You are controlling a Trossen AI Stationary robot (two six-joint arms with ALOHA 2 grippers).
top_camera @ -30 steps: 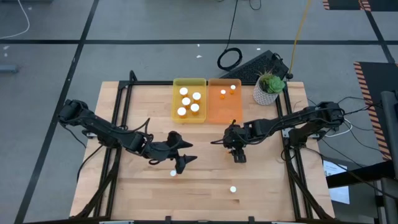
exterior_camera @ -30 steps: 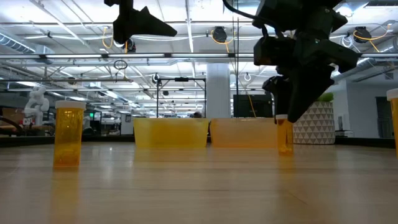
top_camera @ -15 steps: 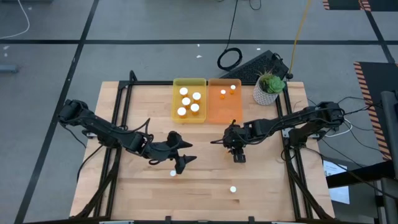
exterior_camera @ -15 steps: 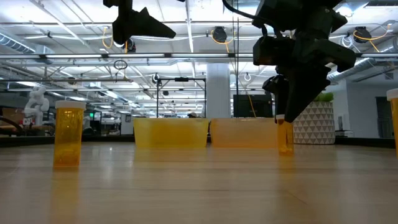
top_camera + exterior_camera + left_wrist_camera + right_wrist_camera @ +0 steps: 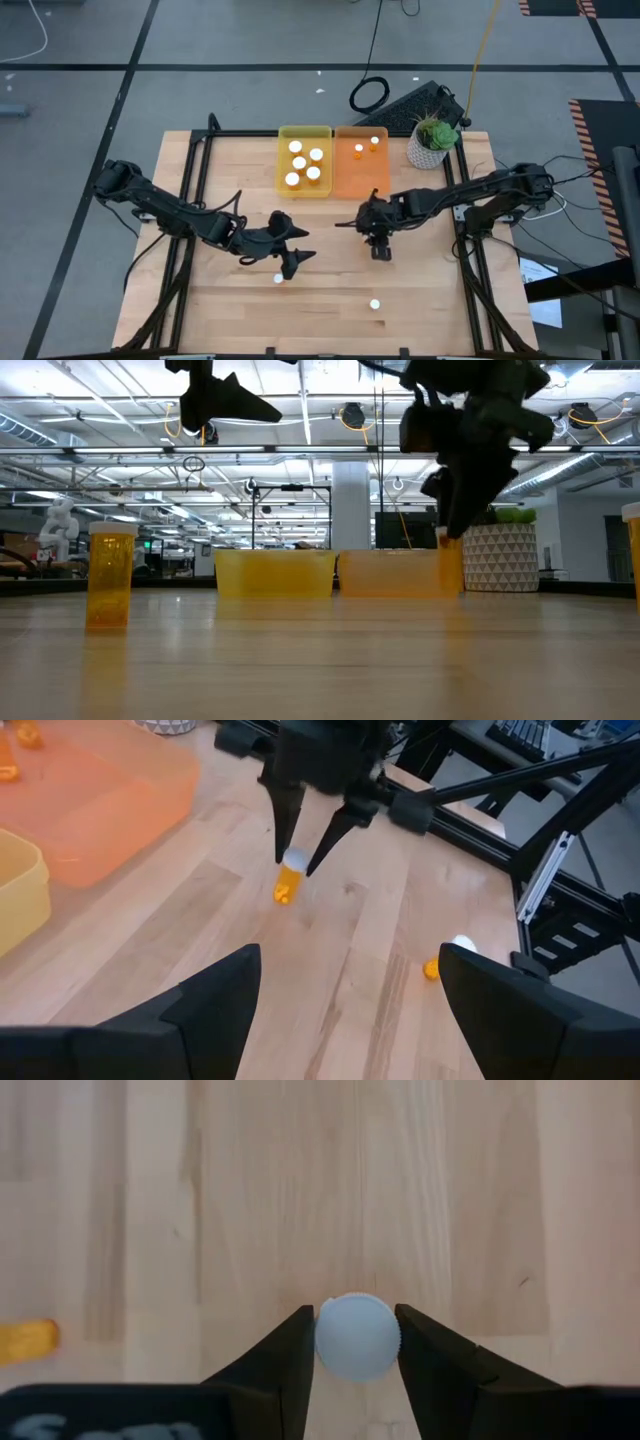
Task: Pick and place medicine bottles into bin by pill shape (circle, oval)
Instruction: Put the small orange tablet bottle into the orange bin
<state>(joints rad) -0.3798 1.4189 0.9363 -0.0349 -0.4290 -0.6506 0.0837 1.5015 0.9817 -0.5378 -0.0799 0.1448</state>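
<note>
— Bottle point(image 5: 289, 878) position? Right claw point(image 5: 379, 250) pinches its white cap, lifted just off the bench point(image 5: 440, 290), near the orange tray point(image 5: 360, 165).
— Around it? Two loose bottles point(image 5: 279, 279) point(image 5: 375, 304) stand nearer the bench's front. Left claw point(image 5: 297, 247) hovers spread wide, empty. Potted plant point(image 5: 432, 142) beside the trays.

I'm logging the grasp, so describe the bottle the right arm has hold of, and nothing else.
The held bottle is a small translucent orange cylinder with a round white cap, plastic by the look of it. It stands roughly upright, cap up. The right hand is shut on it, one dark finger against each side of the cap. In the low view its base hangs clear of the wooden table, lifted. From above it sits near the table's middle, just short of the orange tray. Its pills cannot be made out.
</note>
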